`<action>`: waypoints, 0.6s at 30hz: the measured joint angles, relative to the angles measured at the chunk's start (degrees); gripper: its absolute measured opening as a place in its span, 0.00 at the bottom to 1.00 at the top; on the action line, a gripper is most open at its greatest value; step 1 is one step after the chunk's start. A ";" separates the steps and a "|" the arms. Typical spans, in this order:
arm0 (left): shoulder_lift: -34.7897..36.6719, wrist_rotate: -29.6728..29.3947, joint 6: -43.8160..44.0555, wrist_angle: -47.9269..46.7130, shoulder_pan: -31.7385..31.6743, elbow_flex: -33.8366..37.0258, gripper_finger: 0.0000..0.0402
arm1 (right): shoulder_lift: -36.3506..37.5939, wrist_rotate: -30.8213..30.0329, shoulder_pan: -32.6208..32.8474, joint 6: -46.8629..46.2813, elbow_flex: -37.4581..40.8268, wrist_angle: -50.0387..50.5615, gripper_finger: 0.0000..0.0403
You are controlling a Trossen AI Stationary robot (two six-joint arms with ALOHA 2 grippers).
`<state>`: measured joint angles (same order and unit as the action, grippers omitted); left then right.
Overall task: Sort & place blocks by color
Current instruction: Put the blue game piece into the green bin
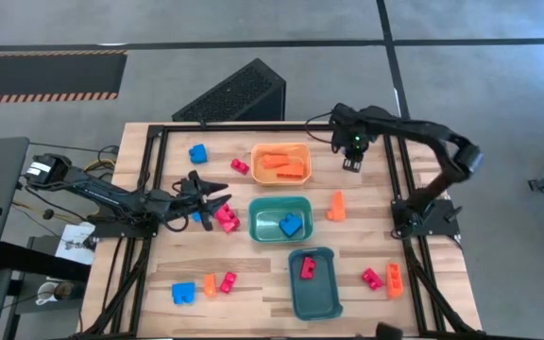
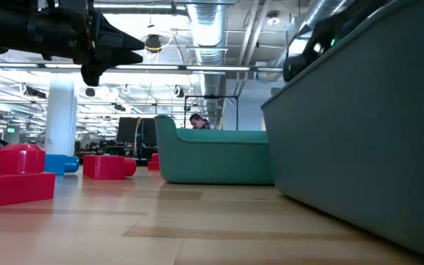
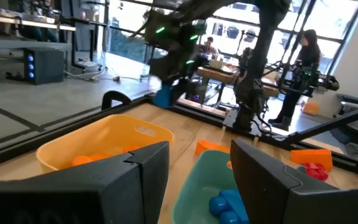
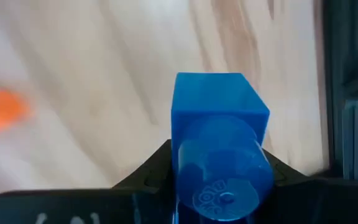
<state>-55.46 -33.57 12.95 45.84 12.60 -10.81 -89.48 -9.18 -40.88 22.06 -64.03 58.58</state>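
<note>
We see a blue block (image 4: 219, 146) pinched between the fingers of the right gripper (image 1: 351, 162), held above the table's far right, just right of the orange tray (image 1: 281, 148). The left gripper (image 1: 217, 198), fingers spread, hovers left of the green tray (image 1: 279, 204) by red blocks (image 1: 226, 220).

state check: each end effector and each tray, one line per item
left end effector: open, empty, beside the red blocks
right end effector: shut on a blue block, above the table's far right
orange tray: holds orange blocks
green tray: holds one blue block
teal tray: holds one red block
</note>
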 joint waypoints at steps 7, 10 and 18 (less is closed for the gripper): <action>0.00 -0.82 0.36 0.13 0.00 -0.02 0.40 | 12.19 10.11 14.67 -11.12 -0.09 -3.34 0.33; 0.00 -0.84 1.45 0.13 0.00 -0.02 0.40 | 14.51 12.43 23.11 -16.50 -0.09 -7.00 0.33; 0.00 -0.93 2.43 0.39 0.00 -0.02 0.40 | 12.58 11.66 40.28 -23.77 -0.11 -22.92 0.33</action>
<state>-55.46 -34.50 15.38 46.24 12.60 -10.83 -76.90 2.48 -0.60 -1.71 -64.14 35.66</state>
